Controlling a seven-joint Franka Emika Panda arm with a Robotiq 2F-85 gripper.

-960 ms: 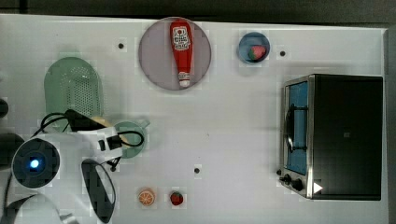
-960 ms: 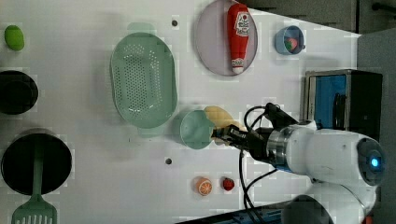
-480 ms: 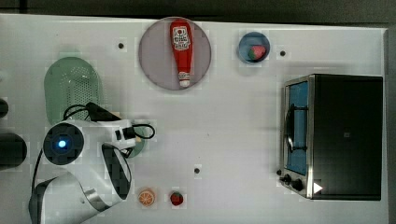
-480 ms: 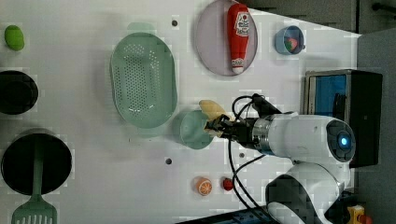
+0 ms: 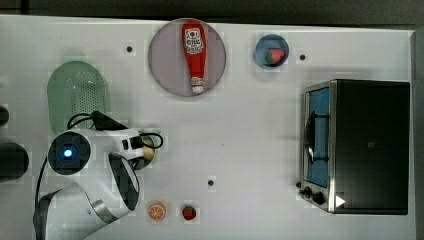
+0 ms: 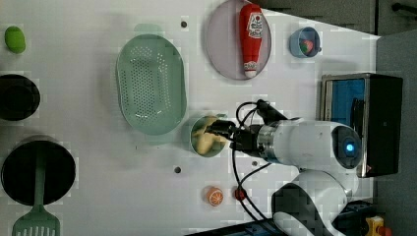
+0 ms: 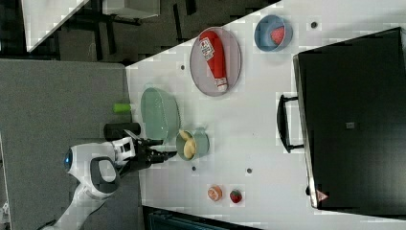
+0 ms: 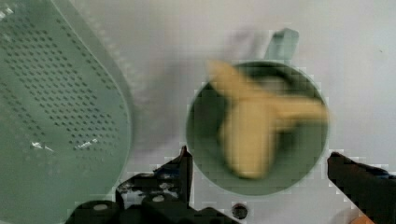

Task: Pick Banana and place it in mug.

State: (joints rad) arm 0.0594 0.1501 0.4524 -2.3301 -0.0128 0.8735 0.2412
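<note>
- Wrist view: the banana (image 8: 261,126) lies inside the mug (image 8: 205,149), part of it blurred and one end leaning up to the rim; nothing grips it.
- The pincer (image 8: 259,175) stands wide open, one finger on each side of the mug and clear of the fruit.
- In the left view the mug (image 6: 196,147) sits just beside the green colander (image 6: 150,83) on the white worktop (image 6: 88,29), with the banana (image 6: 206,137) showing pale inside it and the pincer (image 6: 221,132) over its rim.
- An orange slice (image 6: 215,196) and a strawberry (image 6: 239,194) lie close together toward the left view's bottom; a ketchup bottle (image 6: 251,39) rests on a plate.
- Risk: the banana looks to be perched, not settled; it could tip over the rim if a finger clips the mug on the way up. The light mug could also be knocked against the colander.
- Against the earlier frames: the banana was then held beside the mug between closed fingers; now the fingers have spread and the fruit is in the mug. The arm has shifted over the mug.
</note>
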